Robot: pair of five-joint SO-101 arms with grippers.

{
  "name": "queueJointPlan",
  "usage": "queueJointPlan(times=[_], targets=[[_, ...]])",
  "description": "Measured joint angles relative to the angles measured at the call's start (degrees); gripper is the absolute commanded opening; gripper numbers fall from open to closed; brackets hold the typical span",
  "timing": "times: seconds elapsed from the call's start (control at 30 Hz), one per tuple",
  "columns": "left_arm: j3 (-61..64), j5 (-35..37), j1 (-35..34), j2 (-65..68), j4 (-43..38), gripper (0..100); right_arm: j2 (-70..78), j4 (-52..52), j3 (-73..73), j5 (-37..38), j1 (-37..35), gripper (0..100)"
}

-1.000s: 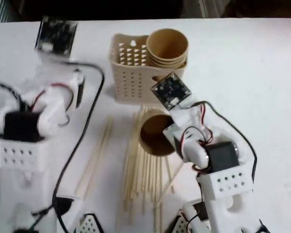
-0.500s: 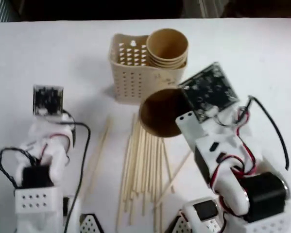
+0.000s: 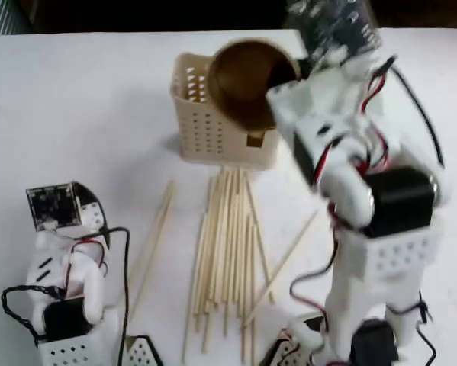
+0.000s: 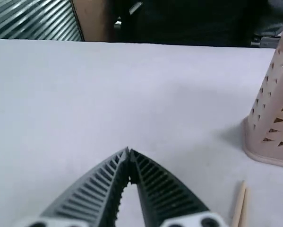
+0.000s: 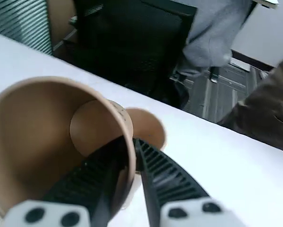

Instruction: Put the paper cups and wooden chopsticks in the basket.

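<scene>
Right now the right claw [image 5: 132, 144] is pinching the rim of a brown round paper cup [image 3: 247, 80], one finger inside the wall and one outside (clearest from the right wrist). The cup is lifted off the tabletop w/ its mouth tipped toward the high camera. From there it overlaps the top of the cream perforated plastic basket [image 3: 213, 133], which stands near the tabletop's far edge, approx. mid-width. From the right wrist, a second brown paper cup [image 5: 150, 126] sits just behind the held one.

Pale wooden chopsticks [image 3: 224, 244] lie loose on the white tabletop [image 3: 75, 99] btw the basket and the near edge. Most are in a rough bundle running far-to-near, w/ a few angled off to either side.

The left claw [image 4: 129, 152] is pressed together w/ nothing in it. It sits low over the tabletop toward the near left corner, well apart from the basket, and a chopstick end lies near it.
</scene>
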Motion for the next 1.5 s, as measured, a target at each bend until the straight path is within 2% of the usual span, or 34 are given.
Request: queueJointPlan(times=[0.17,0.5,0.67,0.77,0.93,1.5], targets=[[0.00,0.00,-0.26,0.00,0.00,2,7.03,0.09,-4.84,-0.62,3.25,1.8],[0.00,0.00,-0.26,-0.18,0.00,2,15.38,1.32,-5.27,-0.62,3.78,1.9],[0.00,0.00,-0.26,-0.18,0.00,2,16.53,1.32,-5.36,-0.62,3.69,10.0],[0.26,0.00,-0.26,-0.18,0.00,2,16.53,1.32,-5.36,-0.62,3.69,4.9],[0.26,0.00,-0.26,-0.26,0.00,2,16.53,1.32,-8.79,-0.62,3.69,1.9],[0.26,-1.67,-0.26,-0.26,0.00,2,16.53,-1.23,-9.67,-0.62,3.69,1.9]])
